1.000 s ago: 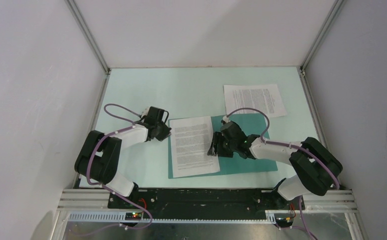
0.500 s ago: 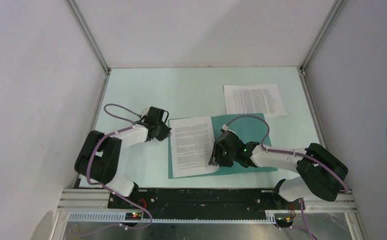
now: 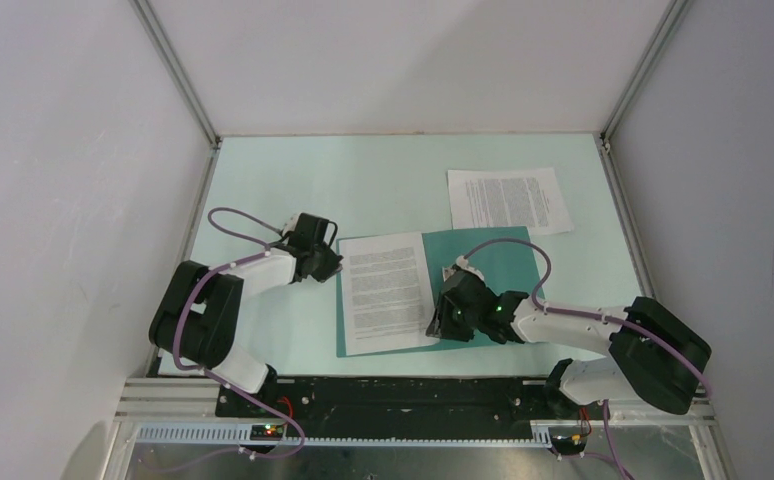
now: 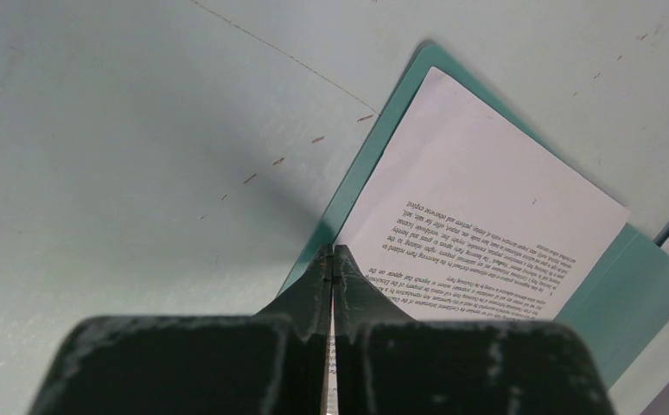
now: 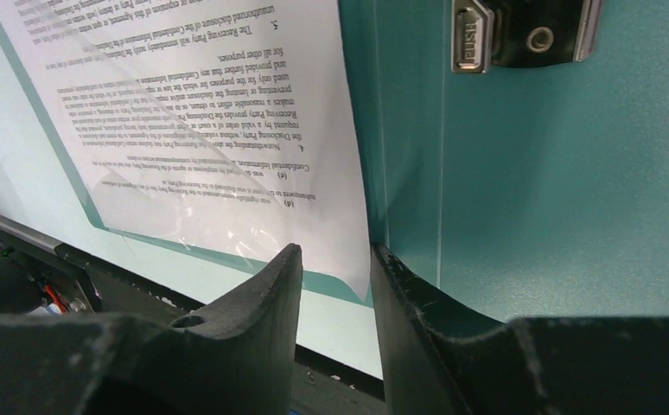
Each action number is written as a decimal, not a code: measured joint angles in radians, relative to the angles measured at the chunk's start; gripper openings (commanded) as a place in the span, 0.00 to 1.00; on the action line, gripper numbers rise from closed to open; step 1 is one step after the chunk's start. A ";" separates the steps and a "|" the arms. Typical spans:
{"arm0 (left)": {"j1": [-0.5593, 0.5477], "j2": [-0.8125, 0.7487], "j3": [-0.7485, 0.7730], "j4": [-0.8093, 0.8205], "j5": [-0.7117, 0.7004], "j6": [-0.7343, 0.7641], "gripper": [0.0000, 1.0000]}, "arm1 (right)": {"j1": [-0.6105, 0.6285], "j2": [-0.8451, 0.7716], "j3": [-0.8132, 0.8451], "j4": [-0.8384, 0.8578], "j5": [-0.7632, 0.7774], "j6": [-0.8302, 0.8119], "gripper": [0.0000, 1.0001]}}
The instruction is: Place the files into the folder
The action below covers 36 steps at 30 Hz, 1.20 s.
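Right pincer [image 5: 335, 255], released, is straddling the near corner of a printed sheet [image 3: 388, 290] lying on the left leaf of the open teal folder [image 3: 503, 260]. Left pincer [image 4: 332, 251], clenched, is apparently pinning the folder's far-left edge. A second sheet [image 3: 508, 200] is lying beyond on the pale bench [image 3: 363, 180]. Closing gently on the thin, limp paper and squaring it on the left leaf looks wisest, since the card is looking slick.
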 measured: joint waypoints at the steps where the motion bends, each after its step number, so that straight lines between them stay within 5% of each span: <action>1: 0.000 0.000 0.000 0.000 0.000 0.000 0.00 | 0.000 0.000 -0.002 0.000 0.001 0.003 0.33; 14: 0.000 0.000 0.000 0.000 0.000 -0.001 0.00 | 0.026 0.011 -0.017 0.006 -0.004 0.031 0.00; 31: 0.001 0.000 -0.002 0.003 -0.001 -0.007 0.00 | 0.052 0.065 -0.017 0.104 -0.051 0.076 0.00; 36: 0.001 -0.001 -0.002 0.002 -0.001 -0.007 0.05 | 0.059 0.050 -0.017 0.078 -0.040 0.074 0.17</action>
